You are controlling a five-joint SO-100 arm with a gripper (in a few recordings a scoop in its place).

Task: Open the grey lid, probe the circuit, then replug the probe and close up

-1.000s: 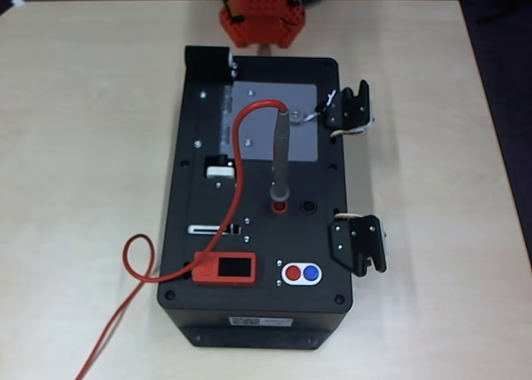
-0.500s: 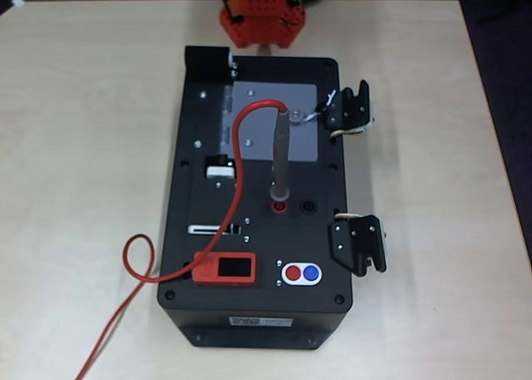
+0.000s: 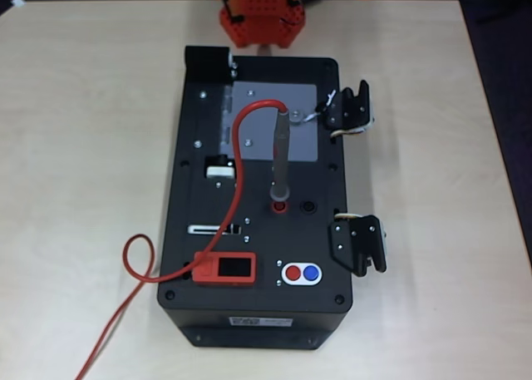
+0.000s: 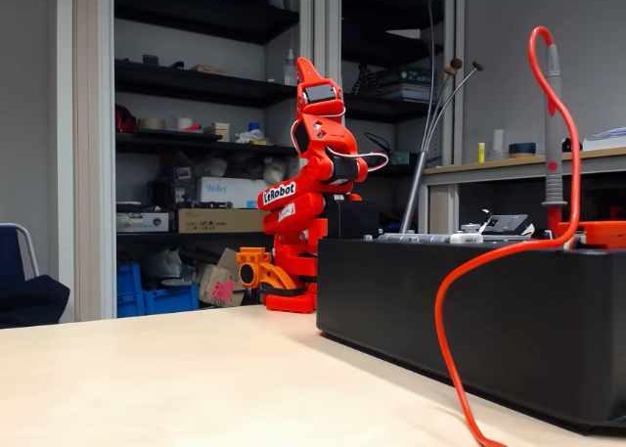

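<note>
Pale wooden tabletop [image 3: 83,147] carries the black box [image 3: 258,313]. Its flat light-grey square lid [image 3: 303,93] lies closed, well ahead of the folded orange claw [image 4: 311,75], jaw state unclear. The slim grey probe [image 3: 281,160] stands plugged. Opening hasn't begun; reach forward for the knob.

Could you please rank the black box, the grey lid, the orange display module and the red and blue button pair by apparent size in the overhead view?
Largest to smallest in the overhead view:
1. black box
2. grey lid
3. orange display module
4. red and blue button pair
</note>
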